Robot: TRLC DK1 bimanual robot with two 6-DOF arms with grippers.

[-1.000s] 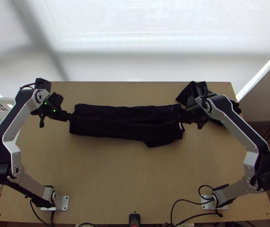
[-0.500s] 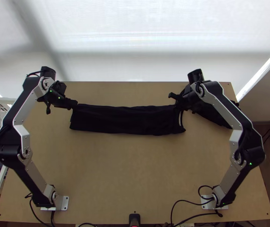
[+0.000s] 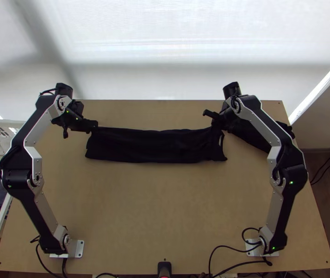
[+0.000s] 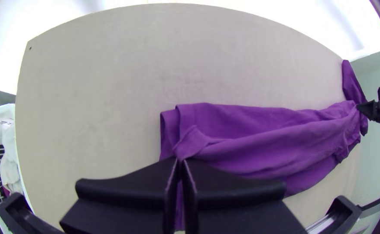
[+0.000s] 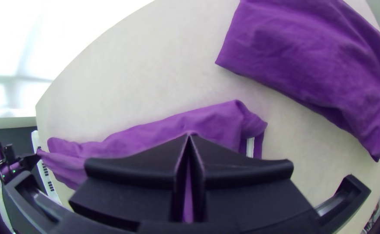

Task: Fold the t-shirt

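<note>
In the top view, your black cloth t-shirt (image 3: pixel 155 146) lies folded into a long strip across the far half of the light wooden counter (image 3: pixel 165 208). Your left gripper (image 3: pixel 95 125) is at the strip's far left corner, your right gripper (image 3: pixel 215 123) at its far right corner. A second black cloth (image 3: pixel 257 138) lies bunched beyond that right end, and a white plastic laundry basket (image 3: pixel 8 123) stands off to the left (with clothes in it).

In the left wrist view, you can see the left gripper (image 4: pixel 180 160) closed, its tips pinching a peaked bit of the t-shirt, creases running off towards the right gripper.

In the right wrist view, the right gripper (image 5: pixel 190 135) is closed too, nipping the t-shirt near a white strip (image 5: pixel 250 147) at its end.
</note>
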